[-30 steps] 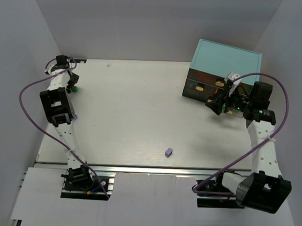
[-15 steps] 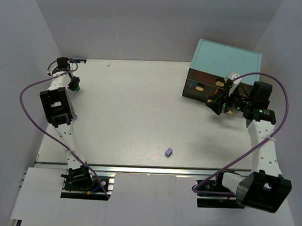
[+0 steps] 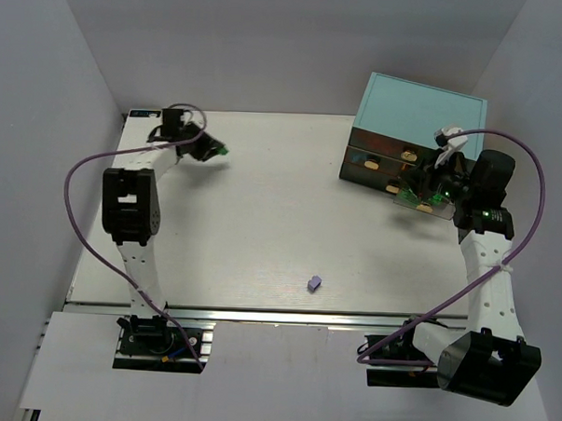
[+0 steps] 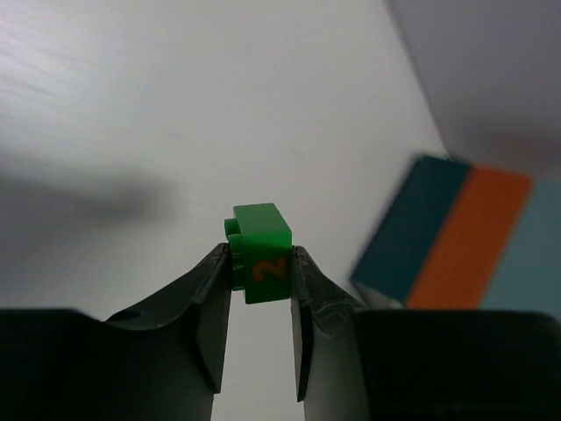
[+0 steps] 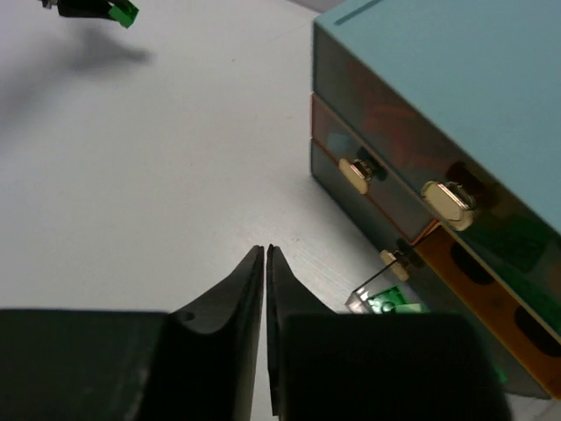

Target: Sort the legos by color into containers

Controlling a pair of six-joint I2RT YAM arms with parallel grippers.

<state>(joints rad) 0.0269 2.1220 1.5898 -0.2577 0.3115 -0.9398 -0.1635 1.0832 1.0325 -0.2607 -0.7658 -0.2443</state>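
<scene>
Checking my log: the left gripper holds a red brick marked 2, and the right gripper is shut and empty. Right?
Not quite: the brick in the left gripper is green, not red, as the left wrist view shows. It is marked 2, and the right gripper is shut and empty.

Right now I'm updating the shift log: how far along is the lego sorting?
Done: green pieces lie in the pulled-out drawer of the cabinet. In hand: the left end effector grips a green brick. Left: one lavender brick on the table; the right end effector is shut and empty.
</scene>
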